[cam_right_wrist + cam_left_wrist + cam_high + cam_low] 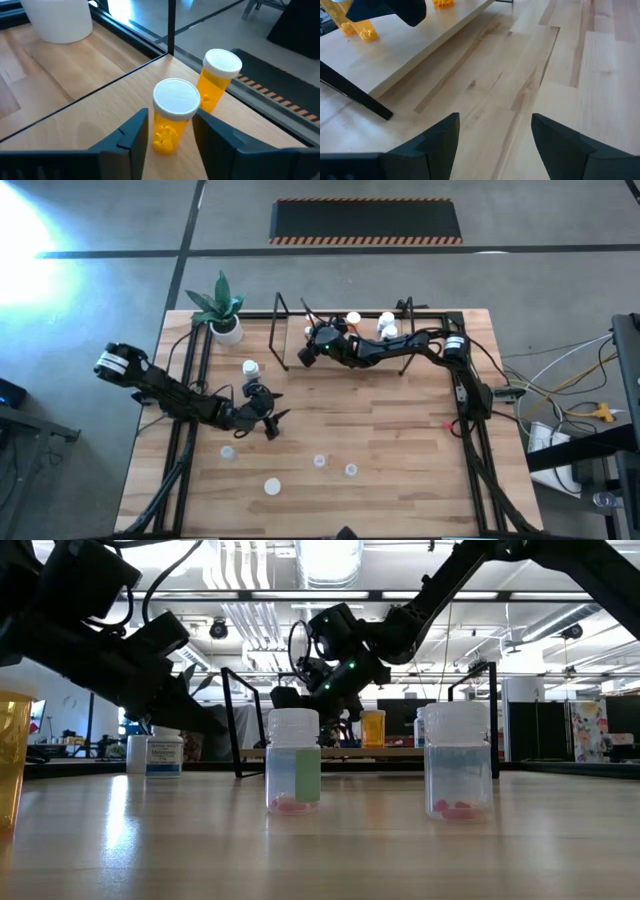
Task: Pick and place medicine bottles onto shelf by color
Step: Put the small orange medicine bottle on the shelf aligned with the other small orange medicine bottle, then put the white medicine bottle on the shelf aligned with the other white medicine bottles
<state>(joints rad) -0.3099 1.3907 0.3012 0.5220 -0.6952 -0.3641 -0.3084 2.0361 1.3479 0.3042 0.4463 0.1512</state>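
My right gripper [318, 343] reaches over the left end of the light wood shelf [420, 352] and is opening around an orange bottle with a white cap [170, 117]. A second orange bottle [219, 75] stands on the board just beyond it. More white-capped bottles [386, 325] stand farther right on the shelf. My left gripper [264, 416] is open and empty, low over the tabletop in front of the shelf [492, 135]. A white bottle [250, 368] stands on the table near it. Several small bottles [320, 461] stand toward the near edge. My right gripper has the orange bottle's round body [156, 131] between its two opening fingers, just below the white cap. The fingers come slanting down from the table's right side. The bottle is upright, and its base [162, 146] seems to rest on the shelf board.
A white pot with a green plant [226, 328] stands at the table's far left corner, left of the shelf. The shelf's black wire uprights [283, 330] rise beside my right gripper. Two clear bottles [295, 765] [458, 760] stand near the front edge.
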